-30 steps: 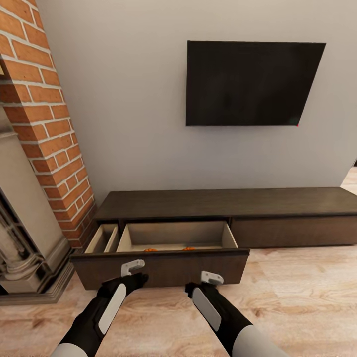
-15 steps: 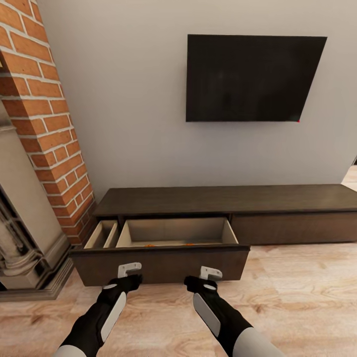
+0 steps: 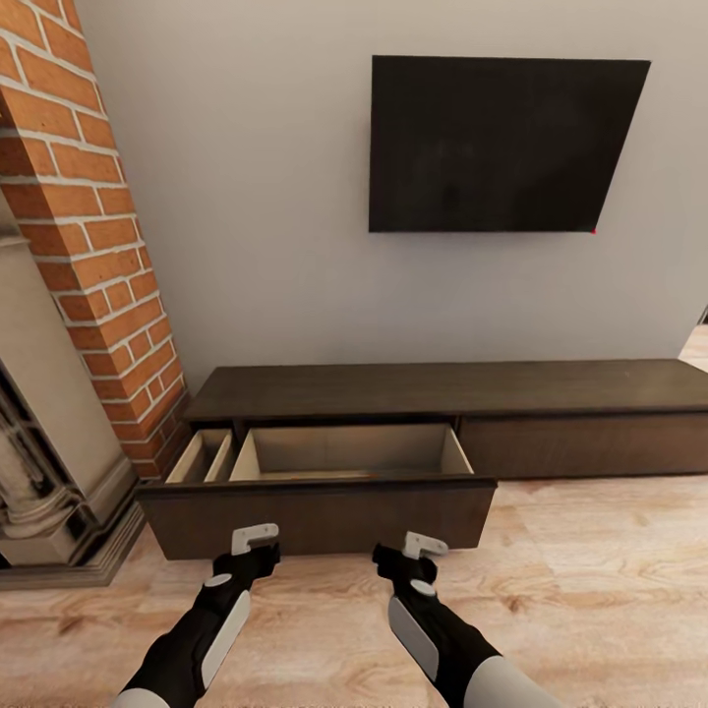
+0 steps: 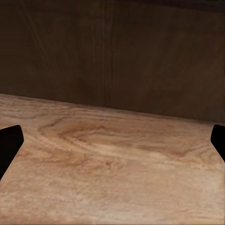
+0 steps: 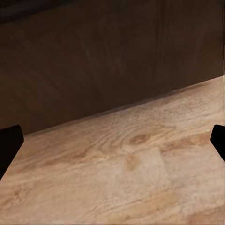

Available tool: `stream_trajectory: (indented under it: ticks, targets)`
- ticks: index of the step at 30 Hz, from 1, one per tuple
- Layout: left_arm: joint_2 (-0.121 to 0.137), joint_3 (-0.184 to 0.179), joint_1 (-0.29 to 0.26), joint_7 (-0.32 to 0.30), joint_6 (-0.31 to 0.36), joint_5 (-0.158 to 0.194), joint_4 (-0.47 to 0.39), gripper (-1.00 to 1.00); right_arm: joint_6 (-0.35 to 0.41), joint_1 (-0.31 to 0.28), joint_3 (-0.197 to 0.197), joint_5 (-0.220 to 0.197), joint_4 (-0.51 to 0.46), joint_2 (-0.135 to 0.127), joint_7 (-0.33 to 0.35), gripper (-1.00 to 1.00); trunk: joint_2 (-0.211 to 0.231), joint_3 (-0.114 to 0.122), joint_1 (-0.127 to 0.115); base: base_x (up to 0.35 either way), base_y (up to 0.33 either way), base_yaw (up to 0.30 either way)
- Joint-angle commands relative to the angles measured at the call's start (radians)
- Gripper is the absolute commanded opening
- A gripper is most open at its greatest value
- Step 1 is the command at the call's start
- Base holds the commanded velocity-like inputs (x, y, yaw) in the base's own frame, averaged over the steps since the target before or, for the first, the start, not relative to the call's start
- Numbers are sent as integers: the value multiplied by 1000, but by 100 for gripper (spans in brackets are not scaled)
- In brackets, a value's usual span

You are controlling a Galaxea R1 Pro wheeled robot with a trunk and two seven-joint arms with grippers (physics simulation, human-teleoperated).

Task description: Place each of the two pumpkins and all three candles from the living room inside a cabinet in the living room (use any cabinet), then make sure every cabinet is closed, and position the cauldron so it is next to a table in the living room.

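We stand in front of the cabinet, which runs along the far wall under a black screen. Its left drawer is pulled out toward us, and the pale inside looks empty from this angle; we cannot see if anything lies at the bottom. Our left gripper and right gripper hang just near the drawer front, both with the fingers spread apart and holding nothing. In the wrist views the dark front rises above the wooden floor. We judge the drawer is stiff, flat and without handle, so pushing with both grippers against the front, one on each side, should slide it evenly.
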Motion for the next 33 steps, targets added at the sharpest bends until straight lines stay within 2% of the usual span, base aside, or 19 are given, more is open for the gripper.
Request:
stream_trajectory:
  ticks: [1, 3, 6, 9, 11, 15, 18, 24, 33]
  targets:
    - [0, -4, 0, 0, -13, -1, 1, 100, -19, 0, 0, 5, 9, 0, 1, 100, -7, -3, 4, 0, 0, 0]
    - [0, -15, 1, -1, -35, -6, 3, 100, -44, 0, 1, 20, 21, 0, 3, 100, -21, -9, 12, 0, 0, 0]
    - [0, -31, 2, -1, -61, -23, 12, 100, -91, 0, 1, 64, 31, 0, 3, 100, -42, -19, 23, 0, 0, 0]
    - [0, -38, 5, -1, -82, -33, 19, 100, -146, 0, -1, 127, 37, 0, 4, 100, -63, -28, 35, 0, 0, 0]
    - [0, -40, 6, -1, -91, -36, 21, 100, -160, 0, -2, 153, 39, 0, 4, 100, -77, -35, 42, 0, 0, 0]
    - [0, -44, 5, -2, -119, -37, 22, 100, -178, 0, -3, 169, 52, 0, 4, 100, -105, -47, 58, 0, 0, 0]
    - [1, -62, 5, -7, -132, -37, 22, 100, -187, 0, -3, 173, 59, 0, 4, 100, -126, -56, 69, 0, 0, 0]
    - [10, -75, 5, -50, -139, -38, 22, 100, -191, 0, -2, 174, 67, 0, 4, 100, -168, -75, 92, 0, 0, 0]
    - [20, -76, 5, -81, -140, -37, 22, 100, -192, 0, -2, 178, 69, 0, 6, 100, -170, -110, 96, 0, 0, 0]
